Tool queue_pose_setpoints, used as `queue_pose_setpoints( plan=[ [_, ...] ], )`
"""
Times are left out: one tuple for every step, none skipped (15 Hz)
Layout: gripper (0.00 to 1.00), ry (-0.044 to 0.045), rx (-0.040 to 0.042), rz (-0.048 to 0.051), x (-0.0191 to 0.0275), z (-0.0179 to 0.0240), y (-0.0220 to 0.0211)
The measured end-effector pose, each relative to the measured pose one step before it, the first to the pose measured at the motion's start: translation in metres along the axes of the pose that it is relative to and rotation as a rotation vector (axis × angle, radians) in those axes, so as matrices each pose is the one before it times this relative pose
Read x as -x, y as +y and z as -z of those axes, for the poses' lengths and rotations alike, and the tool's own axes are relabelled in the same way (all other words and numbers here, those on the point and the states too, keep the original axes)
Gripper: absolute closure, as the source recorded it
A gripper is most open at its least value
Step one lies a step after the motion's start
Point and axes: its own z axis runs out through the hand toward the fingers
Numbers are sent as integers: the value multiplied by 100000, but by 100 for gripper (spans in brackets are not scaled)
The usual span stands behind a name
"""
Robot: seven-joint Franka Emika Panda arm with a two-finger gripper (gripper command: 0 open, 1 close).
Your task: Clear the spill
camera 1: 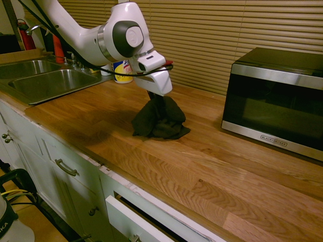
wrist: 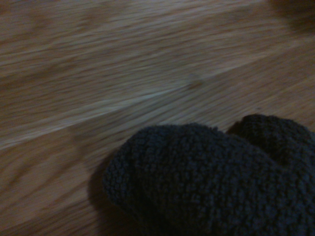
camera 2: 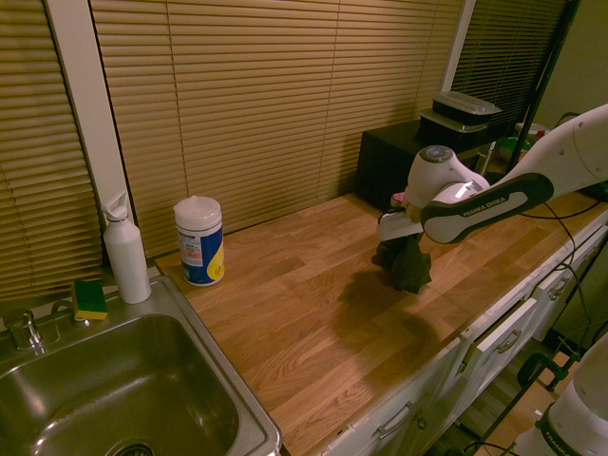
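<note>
The gripper (camera 1: 153, 95) is pinching one dark cloth (camera 1: 159, 120) by its top, clamped tight, its bottom resting on the wooden counter (camera 1: 212, 166); one microwave (camera 1: 275, 101) is standing nearby

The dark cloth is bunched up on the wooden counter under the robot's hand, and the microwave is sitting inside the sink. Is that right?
Not quite. The dark cloth is bunched up on the wooden counter under the hand, but the microwave is not in the sink. It stands on the counter, on the cloth's far side from the sink. The first exterior view shows this.
</note>
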Motion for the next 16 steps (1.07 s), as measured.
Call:
queue_pose_setpoints(
  plan=[
    [100,-226,-554,2025,1349,409,-724],
    [100,-160,-543,1784,1140,362,-615],
    [100,-210,-698,1727,984,311,-524],
    [100,-399,-730,1396,844,343,-519],
    [100,-122,-836,1677,799,457,-615],
    [100,166,-741,1649,763,562,-697],
    [100,179,-408,1620,905,632,-780],
    [100,180,-809,1699,1056,705,-929],
    [100,22,-919,1271,1127,592,-991],
    [100,-218,-780,1351,1269,447,-1081],
    [100,-514,-514,1400,1319,217,-1165],
    [100,-323,-469,1453,1121,52,-1158],
    [100,-436,-75,1346,1154,-99,-1189],
    [100,-554,-69,1360,1020,-56,-1190],
    [100,-309,-124,1331,756,28,-1026],
    [100,-66,-307,1350,775,210,-1023]
  ],
)
